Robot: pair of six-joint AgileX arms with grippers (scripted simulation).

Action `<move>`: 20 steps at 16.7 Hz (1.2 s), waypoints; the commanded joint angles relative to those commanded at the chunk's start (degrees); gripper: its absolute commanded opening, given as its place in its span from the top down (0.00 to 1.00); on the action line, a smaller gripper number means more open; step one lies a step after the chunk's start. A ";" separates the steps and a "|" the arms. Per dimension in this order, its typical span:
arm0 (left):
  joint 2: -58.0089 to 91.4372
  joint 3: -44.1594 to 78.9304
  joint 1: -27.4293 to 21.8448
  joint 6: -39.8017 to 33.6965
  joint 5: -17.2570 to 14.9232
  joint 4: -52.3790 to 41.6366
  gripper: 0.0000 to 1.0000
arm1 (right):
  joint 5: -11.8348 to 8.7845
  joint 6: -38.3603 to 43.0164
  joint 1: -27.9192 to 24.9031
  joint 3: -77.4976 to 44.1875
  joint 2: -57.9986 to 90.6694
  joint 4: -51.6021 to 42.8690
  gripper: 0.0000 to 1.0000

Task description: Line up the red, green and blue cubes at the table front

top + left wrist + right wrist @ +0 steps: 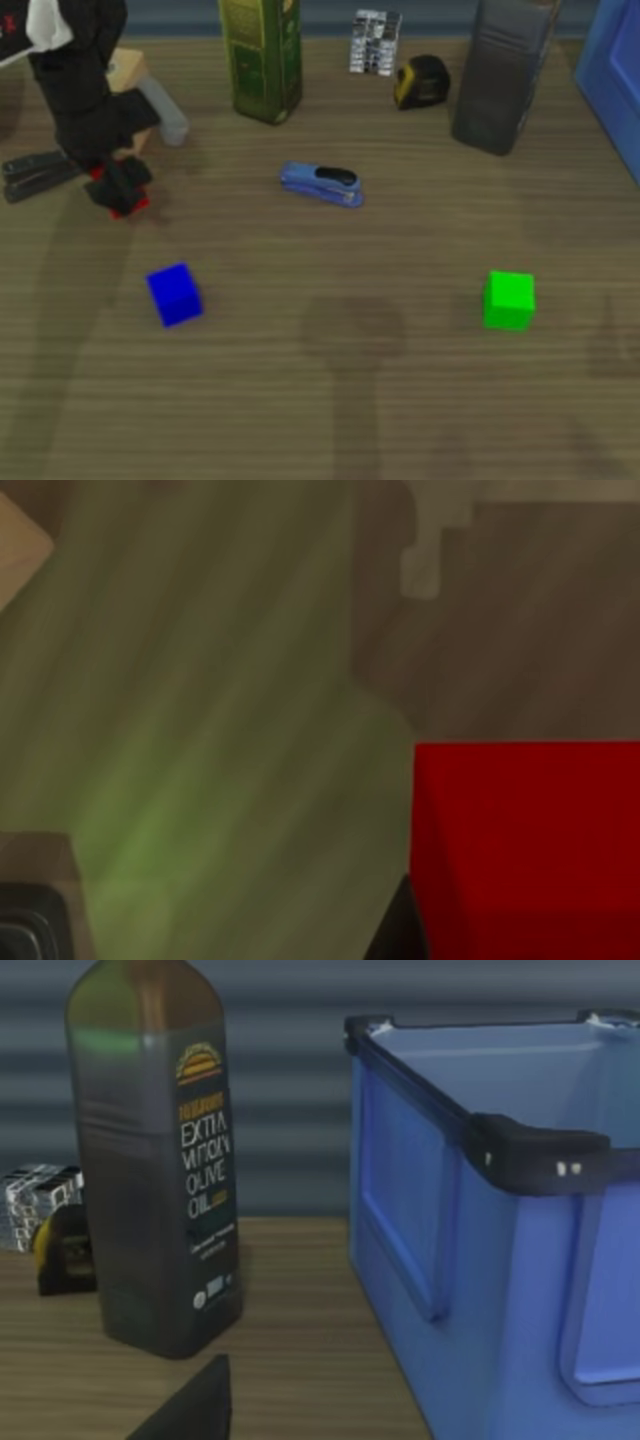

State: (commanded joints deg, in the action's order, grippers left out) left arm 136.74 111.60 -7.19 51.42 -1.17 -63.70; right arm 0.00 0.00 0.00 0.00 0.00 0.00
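Left pincer down on the red cube at the left rear of the surface. Top view shows red only at the edges of the black fingers, so they straddle the cube. Whether they are clamped on it or just around it, cannot tell. Left wrist view shows one red face close up at the lower right, with bare wood beside it.

Blue cube sits left of centre, nearer the front, well apart from the red one. Green cube sits right of centre at about the same depth as the blue. Neither is touched.

Right arm is out of the top view. Its wrist camera looks at an olive oil bottle and a blue bin at the right rear. Its pincer state cannot be told.

Risks from here, as I judge them:
- Grip looks off-centre in the top view, with more red showing on the front side. A shallow or corner hold could let the cube twist or drop on the lift.
- A black stapler lies just beside the pincer, and a tan box is close behind. A sideways swing could knock them.
- The path to the front passes near the blue cube. A low carry could nudge it out of place.
- The blue stapler at centre is near in colour to the blue cube. Could be mistaken for it.
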 joint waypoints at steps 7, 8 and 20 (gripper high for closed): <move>-2.02 7.74 0.43 0.24 0.04 -10.23 1.00 | 0.00 0.00 0.00 0.00 0.00 0.00 0.00; -2.02 7.74 0.43 0.24 0.04 -10.23 1.00 | 0.00 0.00 0.00 0.00 0.00 0.00 0.00; -21.07 -17.84 -16.30 -0.82 0.12 -3.64 1.00 | 0.00 0.00 0.00 0.00 0.00 0.00 0.00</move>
State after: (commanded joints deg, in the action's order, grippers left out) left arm 115.67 93.76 -23.49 50.60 -1.05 -67.34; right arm 0.00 0.00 0.00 0.00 0.00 0.00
